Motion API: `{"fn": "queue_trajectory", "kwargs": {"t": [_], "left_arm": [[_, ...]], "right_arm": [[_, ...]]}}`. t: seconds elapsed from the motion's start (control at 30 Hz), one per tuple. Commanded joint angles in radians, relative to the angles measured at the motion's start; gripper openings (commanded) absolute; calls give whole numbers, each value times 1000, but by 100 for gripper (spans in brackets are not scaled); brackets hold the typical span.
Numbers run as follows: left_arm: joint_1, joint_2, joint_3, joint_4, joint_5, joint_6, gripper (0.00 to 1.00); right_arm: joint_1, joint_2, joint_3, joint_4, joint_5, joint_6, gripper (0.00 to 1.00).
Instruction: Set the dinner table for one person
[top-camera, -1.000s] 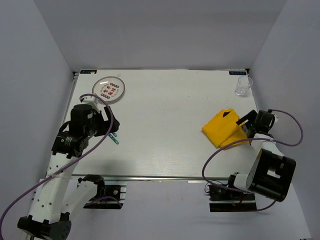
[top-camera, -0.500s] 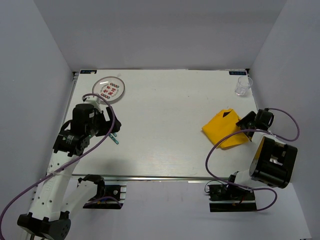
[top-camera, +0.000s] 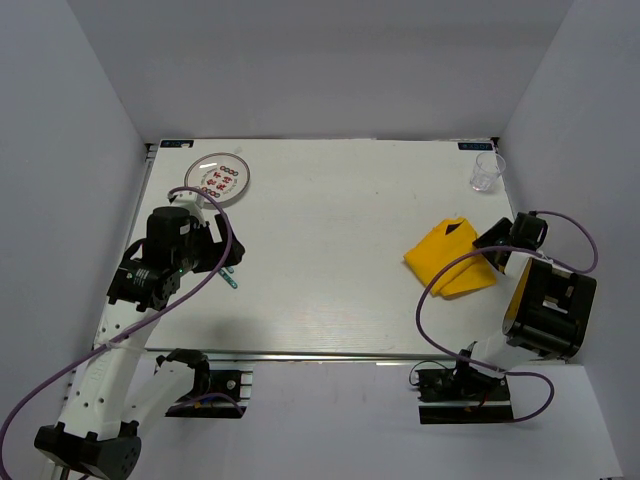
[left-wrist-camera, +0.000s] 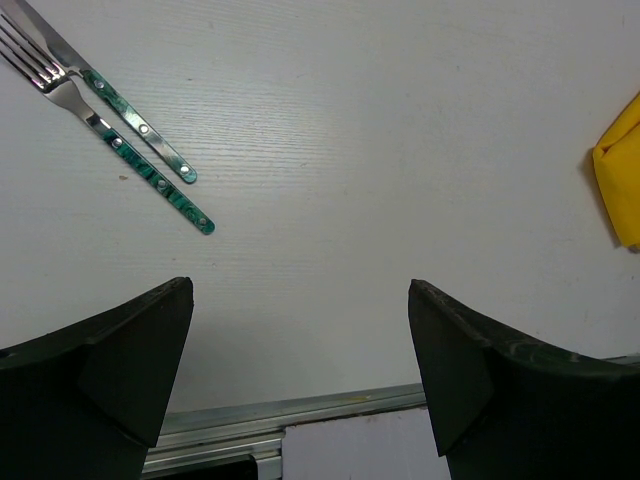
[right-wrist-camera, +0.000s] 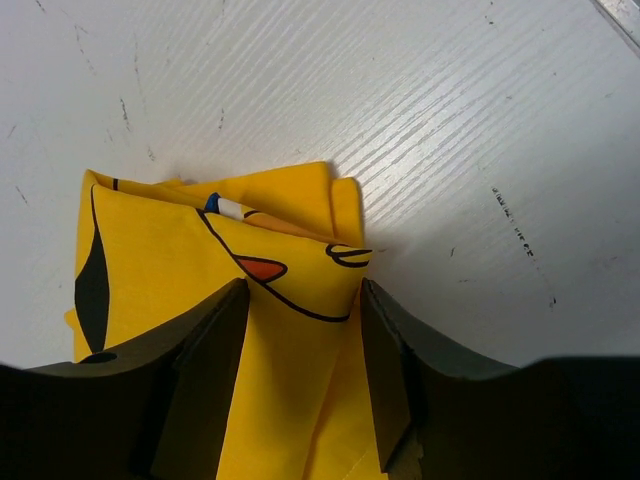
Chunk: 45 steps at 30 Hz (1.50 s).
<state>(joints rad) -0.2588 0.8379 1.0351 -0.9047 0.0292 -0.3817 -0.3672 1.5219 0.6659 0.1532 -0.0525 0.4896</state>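
Right claw (right-wrist-camera: 300, 300) closing on folded yellow placemat (right-wrist-camera: 170, 260); left claw (left-wrist-camera: 300, 290) wide, empty. Plate (top-camera: 220, 180), glass (top-camera: 487, 172), fork (left-wrist-camera: 150, 172), knife (left-wrist-camera: 140, 127) scattered on surface (top-camera: 330, 220); nothing arranged yet.

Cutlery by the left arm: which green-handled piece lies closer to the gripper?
The fork, the one with tines: its handle tip reaches nearer the left gripper than the knife beside it.

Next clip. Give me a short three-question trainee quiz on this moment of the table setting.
1. True or false: the left hand holds the fork.
2. What sits between the fingers of the right hand? A spoon, B yellow cloth, C bowl.
3. Fill in: the glass stands at the table's far ___ corner.
Key: 1 false, it is open and empty; 2 B; 3 right.
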Motion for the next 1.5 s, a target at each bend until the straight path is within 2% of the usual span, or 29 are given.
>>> {"fn": "queue_trajectory", "kwargs": {"t": [0.0,0.13,0.23,0.27,0.4,0.57,0.63,0.83,0.87,1.1,1.13,1.17,1.2,1.23,1.27,1.3,1.33,1.37,1.4,1.43,1.47], "left_arm": [[-5,-13,5,16,9,9,98],[-5,-8,8,13,8,9,98],[-5,-8,8,13,8,10,98],[-5,-7,8,10,9,9,98],[-5,4,9,18,11,10,98],[-5,44,39,18,-6,7,98],[-5,69,55,15,-15,4,98],[-5,104,65,46,3,-11,98],[-5,107,60,53,15,-13,98],[-5,159,16,151,126,-59,98],[-5,165,10,188,139,-63,98],[-5,168,-4,205,176,-69,98],[-5,173,-7,222,192,-72,98],[-5,185,-9,246,208,-78,98],[-5,193,-12,262,245,-79,98],[-5,202,-10,286,265,-82,98],[-5,213,-6,296,285,-83,98],[-5,237,-4,309,334,-82,98],[-14,250,-1,335,359,-80,98],[-14,265,3,343,379,-80,98],[-23,295,9,351,420,-77,98]], "right_arm": [[-3,12,15,28,-1,-2,54],[1,11,17,29,-17,1,34],[5,-37,-8,77,-52,-6,12],[5,-48,-9,81,-52,-9,0],[27,-127,-31,137,-124,-14,0],[122,-288,-98,262,-395,4,0],[186,-348,-123,267,-485,24,0],[347,-499,-273,330,-622,148,0],[419,-511,-310,338,-633,165,0],[686,-592,-427,493,-768,381,0],[704,-606,-419,509,-774,398,26],[718,-618,-407,511,-783,421,41],[740,-652,-363,500,-794,422,67],[743,-673,-326,408,-793,409,89],[743,-689,-280,319,-776,341,89],[743,-727,-170,211,-682,293,89],[743,-739,-117,16,-626,247,89],[737,-738,-68,-74,-569,177,89],[734,-729,31,-284,-382,153,89],[734,-714,75,-385,-263,135,89],[737,-680,111,-459,-62,144,89]]}}
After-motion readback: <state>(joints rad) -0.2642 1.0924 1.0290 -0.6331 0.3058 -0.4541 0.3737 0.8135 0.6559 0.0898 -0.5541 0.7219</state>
